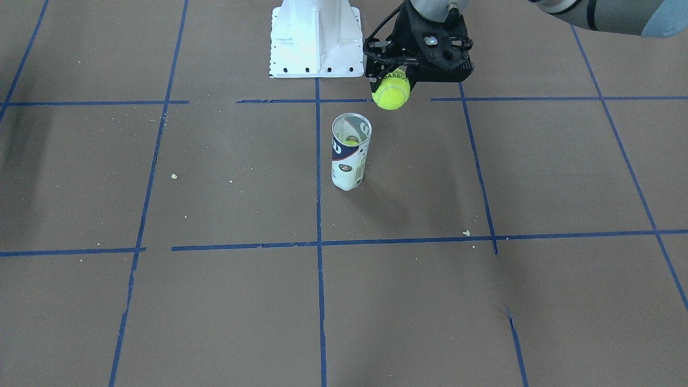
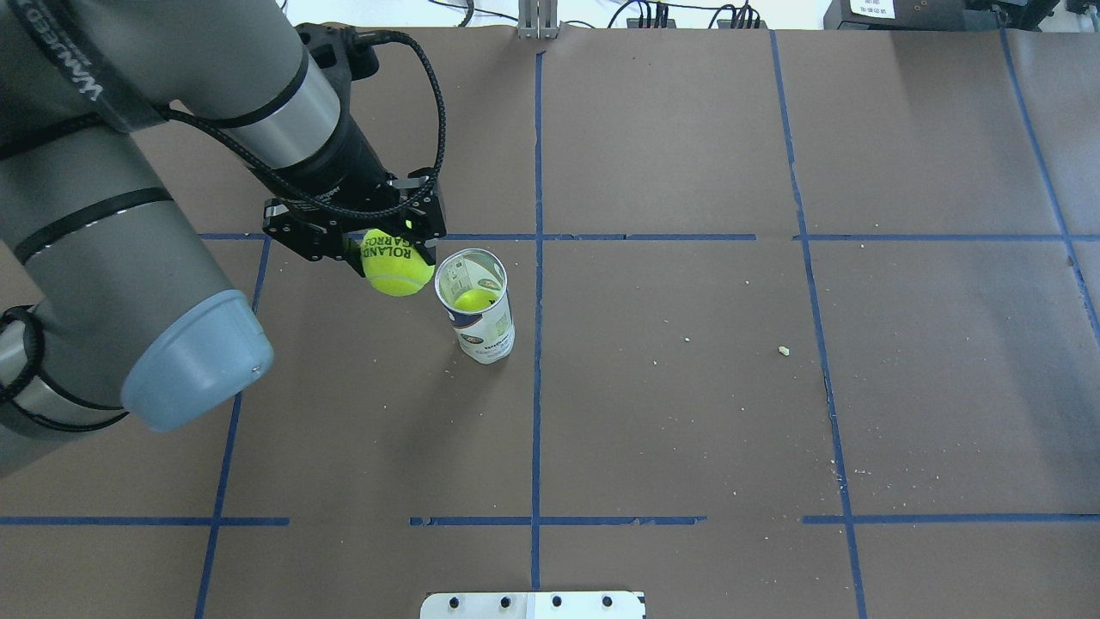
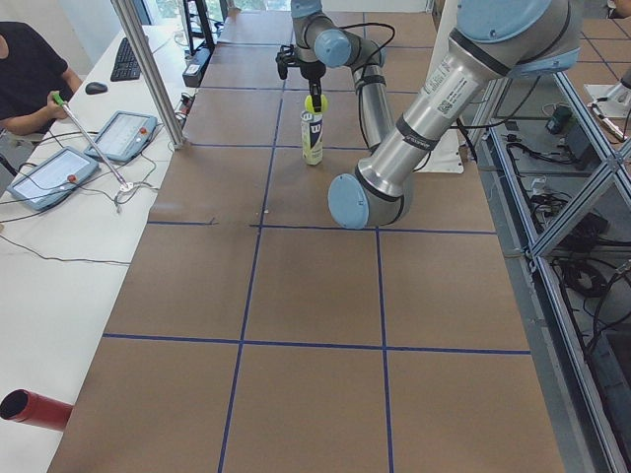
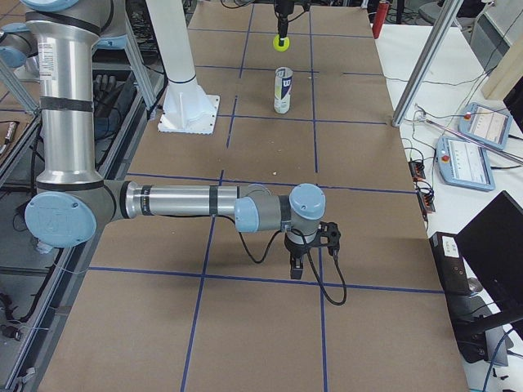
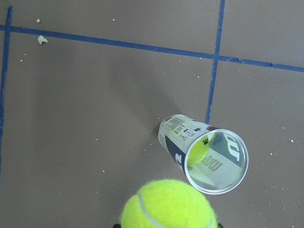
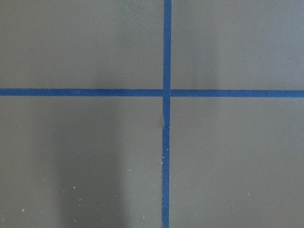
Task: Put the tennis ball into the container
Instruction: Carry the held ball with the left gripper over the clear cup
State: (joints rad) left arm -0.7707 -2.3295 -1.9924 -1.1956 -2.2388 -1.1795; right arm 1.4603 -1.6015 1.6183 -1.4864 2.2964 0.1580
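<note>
My left gripper [image 2: 394,256] is shut on the yellow-green tennis ball [image 2: 396,266], which hangs in the air with its "ROLAND GARROS" print facing up. The clear container [image 2: 481,320] stands upright on the brown table, just to the right of the held ball in the overhead view. In the front-facing view the tennis ball [image 1: 391,92] hangs up and to the right of the container [image 1: 349,158]. A second yellow ball [image 5: 198,149] lies at the bottom of the container [image 5: 176,135]. My right gripper [image 4: 309,253] hovers low over the table far from both; whether it is open or shut cannot be told.
The foot of a white post stands close behind the tube. Small crumbs [image 2: 783,350] dot the paper. Blue tape lines grid the table. At the table's end stand a metal pole [image 3: 148,69] and operator tablets [image 3: 54,177], with a person seated there.
</note>
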